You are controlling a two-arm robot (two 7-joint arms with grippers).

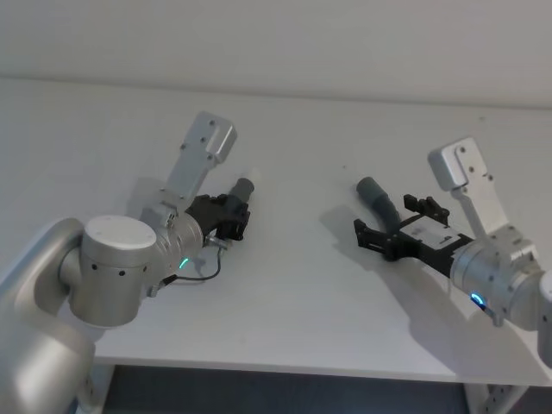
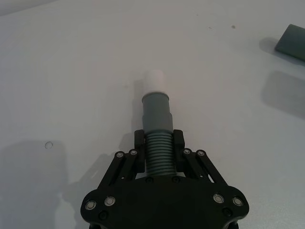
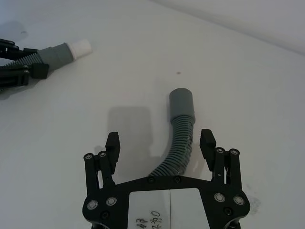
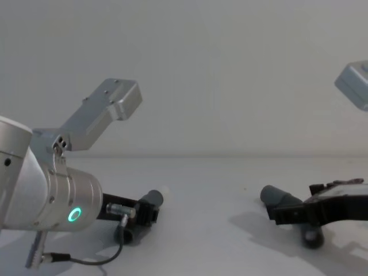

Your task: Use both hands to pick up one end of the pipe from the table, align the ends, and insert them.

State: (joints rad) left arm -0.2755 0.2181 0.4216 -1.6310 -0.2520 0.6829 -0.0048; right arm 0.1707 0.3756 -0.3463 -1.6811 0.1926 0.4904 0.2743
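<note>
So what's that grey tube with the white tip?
It's a short dark-grey hose piece, plastic by its look: a narrow white tip, a smooth grey cuff behind it, then ribs. The left claw is shut on the ribbed part, a finger on each side. The tip points away from the claw, close to the off-white table.

A white label (image 3: 169,210) on the right gripper (image 3: 160,139) carries handwritten marks too unclear to read.

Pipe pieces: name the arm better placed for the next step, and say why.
Right. The right tool is open, a finger on each side of the collared piece lying on the table, so it likely only needs to close. The left tool is shut on the white-tipped piece.
</note>
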